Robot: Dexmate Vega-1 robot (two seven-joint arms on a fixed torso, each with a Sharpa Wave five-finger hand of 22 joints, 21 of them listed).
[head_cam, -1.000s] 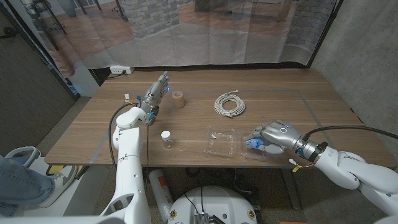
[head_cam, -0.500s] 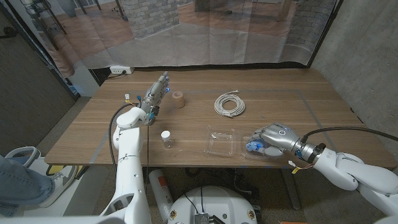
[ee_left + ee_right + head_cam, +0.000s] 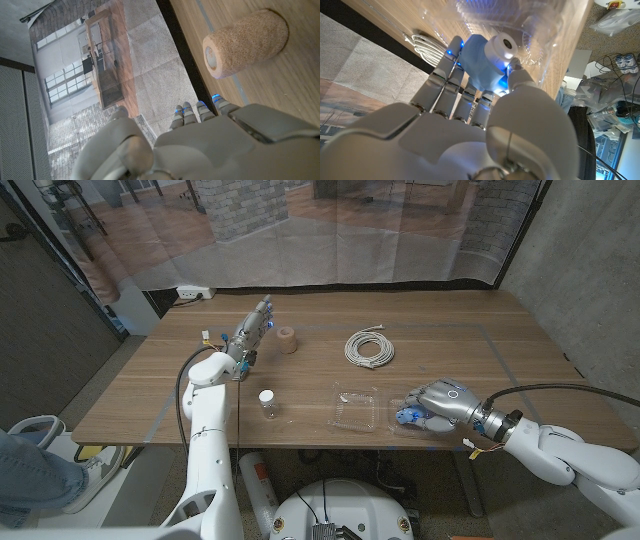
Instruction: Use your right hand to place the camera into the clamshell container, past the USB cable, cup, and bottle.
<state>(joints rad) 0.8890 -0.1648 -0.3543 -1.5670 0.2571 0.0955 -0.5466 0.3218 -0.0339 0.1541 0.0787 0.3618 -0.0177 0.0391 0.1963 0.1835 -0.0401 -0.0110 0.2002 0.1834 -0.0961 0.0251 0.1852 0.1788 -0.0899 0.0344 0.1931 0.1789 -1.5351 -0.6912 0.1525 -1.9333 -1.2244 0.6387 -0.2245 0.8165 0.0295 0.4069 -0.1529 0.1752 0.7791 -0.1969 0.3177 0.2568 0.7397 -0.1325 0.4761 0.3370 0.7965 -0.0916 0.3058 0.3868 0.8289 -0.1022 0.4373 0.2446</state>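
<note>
At the lower right of the head view, the right robot hand [image 3: 437, 402] grips the camera [image 3: 485, 62] – pale blue, small, with a round white lens – over the clear container [image 3: 356, 409].

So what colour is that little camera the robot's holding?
Light blue with a white lens ring; the camera shows best in the right wrist view.

Bare table [image 3: 440, 350] right of cable coil [image 3: 369, 347]; bottle [image 3: 268, 403] left of container [image 3: 356, 407].

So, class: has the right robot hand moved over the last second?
Yes. The right robot hand, holding the camera, has dropped slightly toward the table.
</note>
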